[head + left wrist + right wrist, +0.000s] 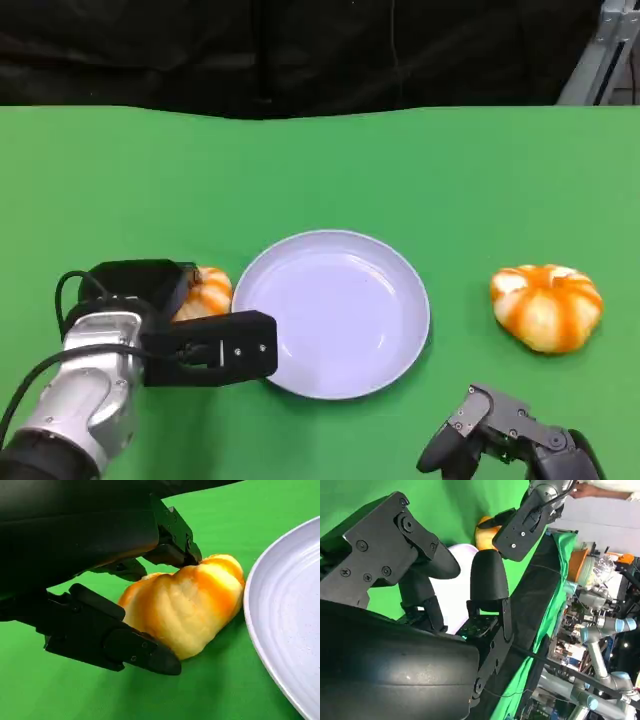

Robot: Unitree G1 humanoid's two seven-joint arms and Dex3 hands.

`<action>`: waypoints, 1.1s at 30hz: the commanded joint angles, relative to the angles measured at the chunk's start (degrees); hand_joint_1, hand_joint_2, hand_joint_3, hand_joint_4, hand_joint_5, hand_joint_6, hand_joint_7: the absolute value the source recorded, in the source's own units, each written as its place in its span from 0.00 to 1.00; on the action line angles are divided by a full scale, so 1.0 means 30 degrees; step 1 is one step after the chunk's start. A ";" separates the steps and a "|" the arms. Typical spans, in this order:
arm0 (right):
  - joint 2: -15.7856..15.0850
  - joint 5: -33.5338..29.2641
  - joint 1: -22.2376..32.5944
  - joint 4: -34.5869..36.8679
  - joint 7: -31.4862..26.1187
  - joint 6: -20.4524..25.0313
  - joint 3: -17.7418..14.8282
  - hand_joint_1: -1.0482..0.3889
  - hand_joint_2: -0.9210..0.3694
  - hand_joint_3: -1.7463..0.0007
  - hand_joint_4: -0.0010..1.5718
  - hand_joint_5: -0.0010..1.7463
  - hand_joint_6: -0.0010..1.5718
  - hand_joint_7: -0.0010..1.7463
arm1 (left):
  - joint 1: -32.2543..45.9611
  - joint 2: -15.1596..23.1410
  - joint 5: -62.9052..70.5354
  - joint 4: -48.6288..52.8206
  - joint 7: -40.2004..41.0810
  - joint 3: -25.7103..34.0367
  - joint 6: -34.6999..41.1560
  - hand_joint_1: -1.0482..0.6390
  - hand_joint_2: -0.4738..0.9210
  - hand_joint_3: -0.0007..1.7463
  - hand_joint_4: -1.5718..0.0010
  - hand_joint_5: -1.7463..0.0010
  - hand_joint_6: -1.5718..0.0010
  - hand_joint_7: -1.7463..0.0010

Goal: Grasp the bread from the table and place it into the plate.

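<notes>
An orange-and-white striped bread (205,292) lies on the green table just left of the white plate (340,310). My left hand (200,350) is open around this bread. In the left wrist view its black fingers (115,640) stand open on both sides of the bread (190,602), which sits a little short of the plate's rim (260,630). The plate has nothing on it. My right hand (505,435) hovers above the table at the front right, fingers loosely bent and apart, holding nothing.
A second striped bread (546,306) lies on the table right of the plate, ahead of my right hand. A black backdrop runs along the table's far edge (320,108). Bare green cloth lies beyond the plate.
</notes>
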 commanded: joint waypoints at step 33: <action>-0.0114 0.0169 0.0672 -0.0810 -0.0047 0.0301 0.0184 0.71 0.44 0.22 0.44 0.96 0.45 0.79 | 0.2784 0.2881 -0.0523 -0.4099 0.8635 0.1870 -0.5187 0.52 0.94 0.03 0.43 0.00 0.59 0.00</action>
